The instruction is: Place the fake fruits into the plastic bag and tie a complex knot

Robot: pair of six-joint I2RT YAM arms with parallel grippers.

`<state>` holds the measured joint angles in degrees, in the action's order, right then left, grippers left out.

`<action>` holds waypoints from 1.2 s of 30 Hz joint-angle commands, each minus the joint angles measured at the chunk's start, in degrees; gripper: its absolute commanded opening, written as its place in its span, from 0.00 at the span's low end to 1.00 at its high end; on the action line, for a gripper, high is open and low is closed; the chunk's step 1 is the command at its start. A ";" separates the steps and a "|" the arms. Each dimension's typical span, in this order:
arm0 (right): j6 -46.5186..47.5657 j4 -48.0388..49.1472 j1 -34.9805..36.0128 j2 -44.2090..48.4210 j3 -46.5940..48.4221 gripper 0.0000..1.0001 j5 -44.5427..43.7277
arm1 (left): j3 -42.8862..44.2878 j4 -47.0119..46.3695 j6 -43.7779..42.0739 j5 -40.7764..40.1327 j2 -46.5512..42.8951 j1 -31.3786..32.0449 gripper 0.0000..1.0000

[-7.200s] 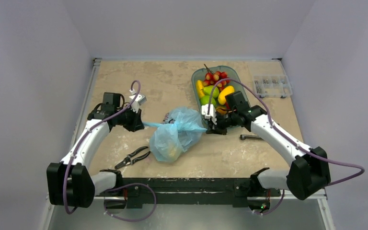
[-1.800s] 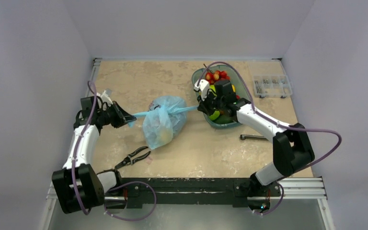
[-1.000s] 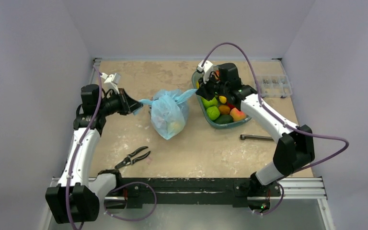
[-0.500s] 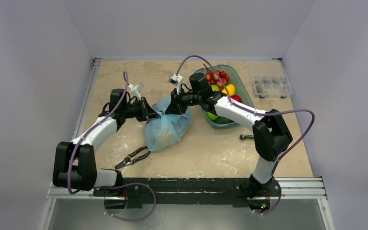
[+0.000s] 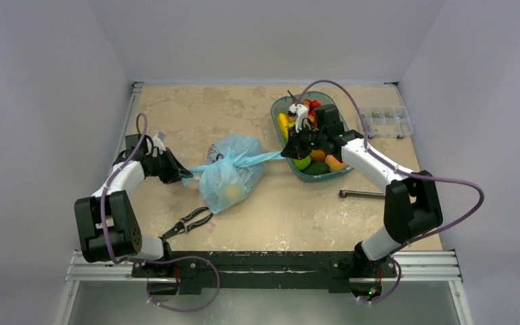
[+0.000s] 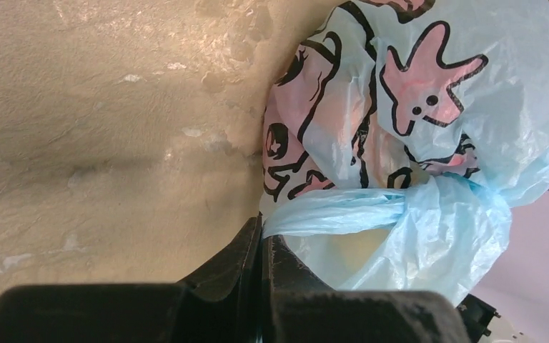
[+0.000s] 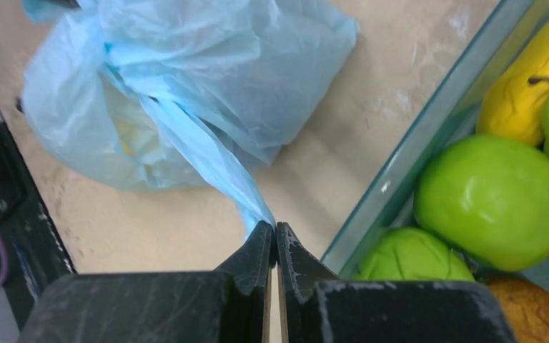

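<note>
On the desk [image 5: 196, 115], the plastic bag [image 5: 230, 177] lies mid-way, nearer the left edge. The top cam shows fake fruits [image 5: 283, 124] in the teal dish [image 5: 319, 177] by the far right corner. The top cam and the wrist cams show the grips: left end effector [image 6: 261, 246] and right end effector [image 7: 273, 239] are each pinched tight on a stretched bag handle. The pink starfish print shows only on the left wrist cam.

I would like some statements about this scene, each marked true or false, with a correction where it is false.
1. The left tool is shut on the bag. True.
2. The bag lies inside the dish. False: it lies on the table, beside the dish.
3. The right tool is open. False: it is shut on the bag.
4. Some fruits are in the dish. True.
5. The pliers lie on the table. True.
</note>
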<state>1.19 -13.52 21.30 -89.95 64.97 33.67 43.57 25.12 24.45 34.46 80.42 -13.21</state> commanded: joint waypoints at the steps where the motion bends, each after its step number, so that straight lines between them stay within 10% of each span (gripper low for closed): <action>1: 11.61 -6.76 -4.21 2.59 -3.45 0.00 -9.32 | 2.19 5.01 -5.09 -9.96 0.61 -3.14 0.00; 16: 9.41 -3.86 5.01 -1.88 12.78 0.00 -2.08 | 8.62 -1.09 -3.59 8.90 -11.07 5.42 0.00; 22: 24.52 -17.85 6.24 -8.15 20.26 0.96 -1.98 | 8.50 0.58 -4.58 9.01 -10.90 5.66 0.00; 23: 26.90 -19.23 6.70 -9.14 20.37 0.98 -3.07 | 8.20 0.39 -4.52 9.11 -10.97 5.89 0.00; 31: 33.73 -24.08 10.86 -16.59 22.47 0.96 -4.53 | 6.18 -0.90 -4.85 8.10 -10.32 7.07 0.00; 36: 35.52 -23.92 13.44 -18.26 22.48 0.46 -6.18 | 5.97 -1.13 -4.44 7.20 -10.27 7.08 0.00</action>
<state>33.45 -36.42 33.19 -109.65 84.42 28.86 49.71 25.76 20.36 41.63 70.35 -6.28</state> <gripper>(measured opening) 0.616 0.009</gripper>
